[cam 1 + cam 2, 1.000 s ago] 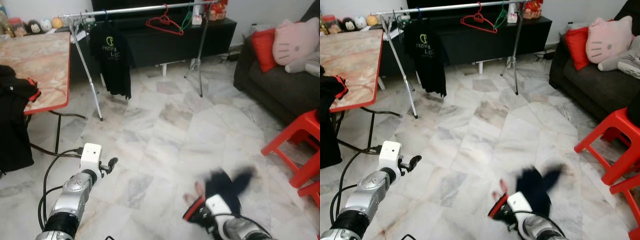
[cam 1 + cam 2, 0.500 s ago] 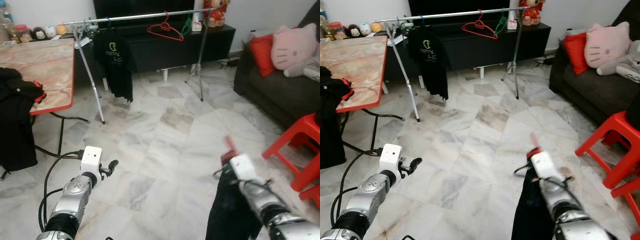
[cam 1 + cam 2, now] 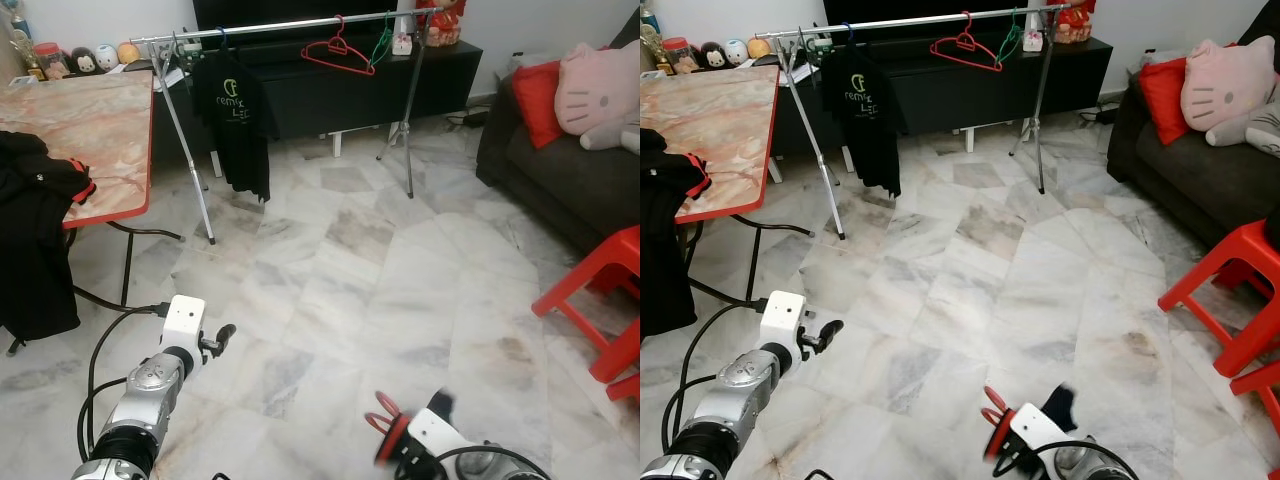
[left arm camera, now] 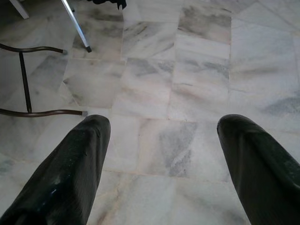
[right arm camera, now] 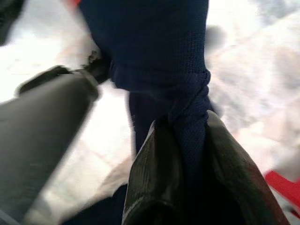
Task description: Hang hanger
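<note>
Pinching a fold of dark blue garment (image 5: 159,70) between its fingers (image 5: 154,187), the right gripper (image 5: 187,154) sits low at the bottom centre of the head view, a red hanger (image 3: 385,420) hook showing beside its wrist. At lower left, the left gripper (image 4: 161,154) hangs with fingers wide over the marble floor (image 3: 400,270). Along the top stands the clothes rail (image 3: 290,24), carrying a black T-shirt (image 3: 238,120) and another red hanger (image 3: 338,50).

Right hand (image 5: 187,154) blurred, cut off low; dark blue garment (image 5: 154,51) mostly out of frame.
</note>
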